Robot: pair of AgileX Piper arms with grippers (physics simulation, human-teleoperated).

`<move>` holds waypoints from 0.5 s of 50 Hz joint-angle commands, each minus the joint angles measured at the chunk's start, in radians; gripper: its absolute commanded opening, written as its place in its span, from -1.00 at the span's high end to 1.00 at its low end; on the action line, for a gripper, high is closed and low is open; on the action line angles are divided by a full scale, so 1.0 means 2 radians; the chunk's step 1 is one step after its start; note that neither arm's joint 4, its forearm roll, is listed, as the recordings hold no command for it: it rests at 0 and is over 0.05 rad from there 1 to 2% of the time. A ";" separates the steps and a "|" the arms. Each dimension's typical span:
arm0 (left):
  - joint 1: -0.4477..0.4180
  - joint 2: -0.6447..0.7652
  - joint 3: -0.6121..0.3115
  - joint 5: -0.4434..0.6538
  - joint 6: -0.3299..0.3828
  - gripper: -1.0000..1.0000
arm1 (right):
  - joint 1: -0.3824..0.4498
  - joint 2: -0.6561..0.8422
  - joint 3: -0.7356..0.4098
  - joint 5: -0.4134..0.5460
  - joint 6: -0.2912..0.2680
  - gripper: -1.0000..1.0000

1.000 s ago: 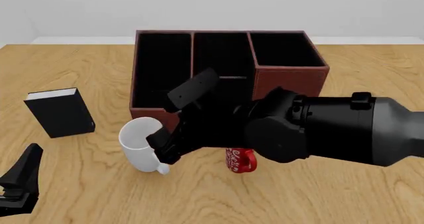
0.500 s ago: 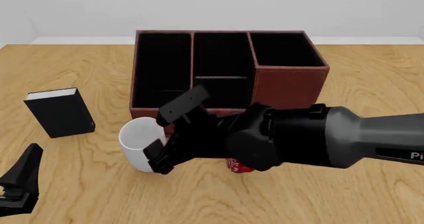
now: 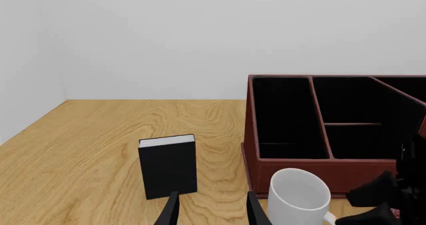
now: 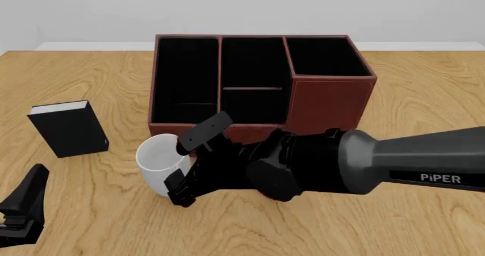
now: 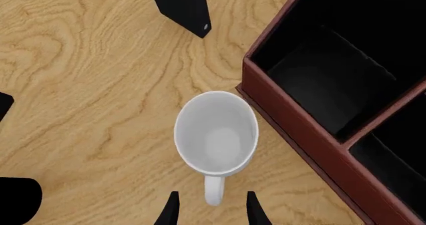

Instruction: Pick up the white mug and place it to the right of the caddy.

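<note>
Standing upright on the wooden table (image 4: pixel 424 91), just off the near-left corner of the caddy (image 4: pixel 333 94): the white mug (image 4: pixel 158 159), mouth open upward, handle pointing toward the near edge. Not touching the caddy's front wall, judging from the right wrist view, where a strip of bare wood is showing between the two. Reaching in from the right edge and hovering over the mug's handle side: the right gripper (image 4: pixel 191 166), jaws spread apart, one fingertip above the rim, the other low beside the mug's base. In the right wrist view, fingertips (image 5: pixel 171 210) flanking the handle without closing on it. Resting near the near-left corner of the table, well apart from the mug: the left gripper (image 4: pixel 23 208), fingers parted with a clear gap in the left wrist view, holding nothing. Standing upright toward the left edge: a black book (image 4: pixel 68 128), white page edges facing up. Sitting toward the far edge at the middle: the caddy, its black-lined compartments open.
</note>
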 commanded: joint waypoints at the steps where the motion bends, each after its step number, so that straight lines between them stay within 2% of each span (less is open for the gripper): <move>1: 0.000 0.000 0.000 0.000 0.000 -1.00 | 0.003 0.025 -0.004 -0.003 0.007 -1.00; 25: 0.000 0.000 0.000 0.000 0.000 -1.00 | 0.010 0.062 -0.013 -0.008 0.010 -1.00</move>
